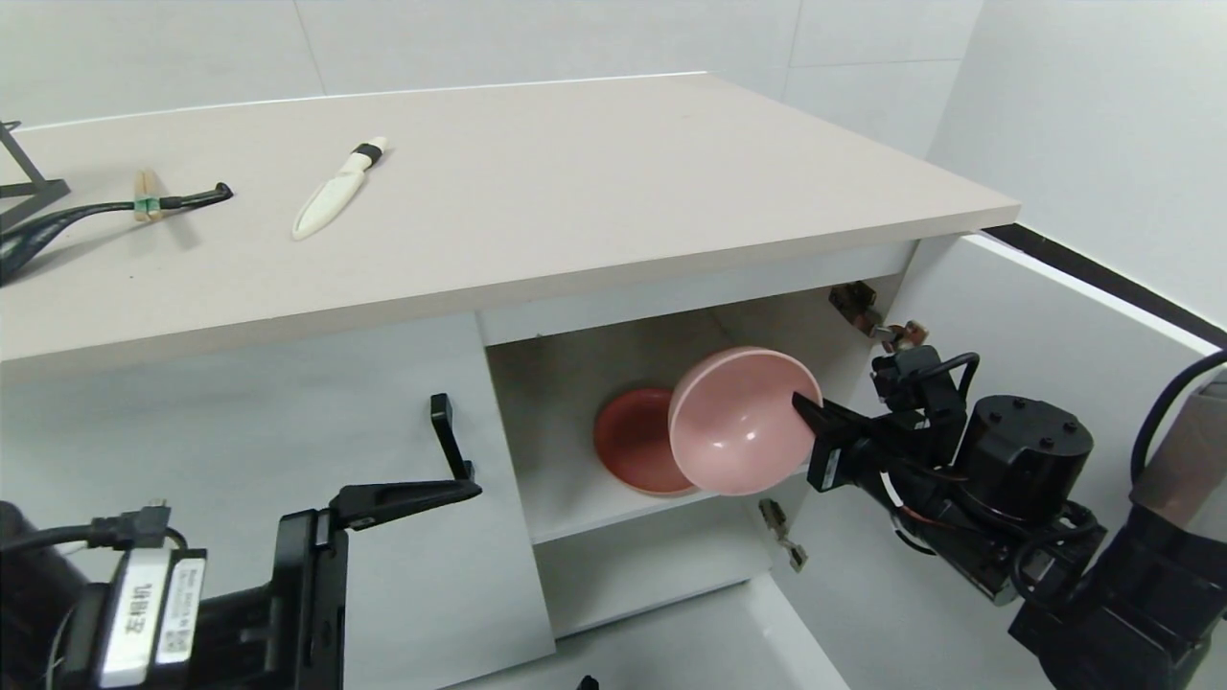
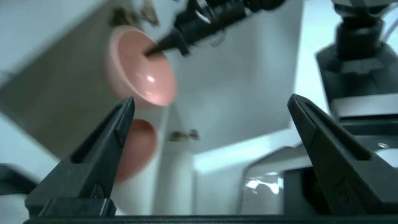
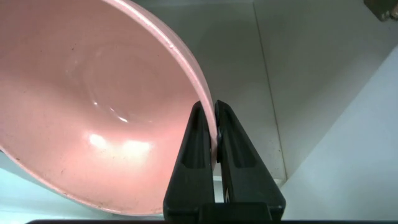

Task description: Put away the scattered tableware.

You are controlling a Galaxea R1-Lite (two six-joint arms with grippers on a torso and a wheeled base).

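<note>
A light pink bowl (image 1: 743,422) (image 2: 146,71) (image 3: 93,106) hangs tilted on its side at the open cabinet's mouth, above the shelf (image 1: 585,513). My right gripper (image 1: 803,410) (image 3: 211,127) is shut on its rim. A darker red bowl (image 1: 637,441) (image 2: 138,146) rests on the shelf behind it. My left gripper (image 1: 451,450) (image 2: 208,109) is open and holds nothing, low in front of the closed left door. On the countertop (image 1: 537,192) lie a cream sheathed knife (image 1: 337,189) and a small wooden clip (image 1: 147,199).
The cabinet's right door (image 1: 1035,316) stands swung open beside my right arm. The left door (image 1: 288,460) is closed. A dark rack leg and black strap (image 1: 57,216) sit at the counter's far left. White walls close in behind and on the right.
</note>
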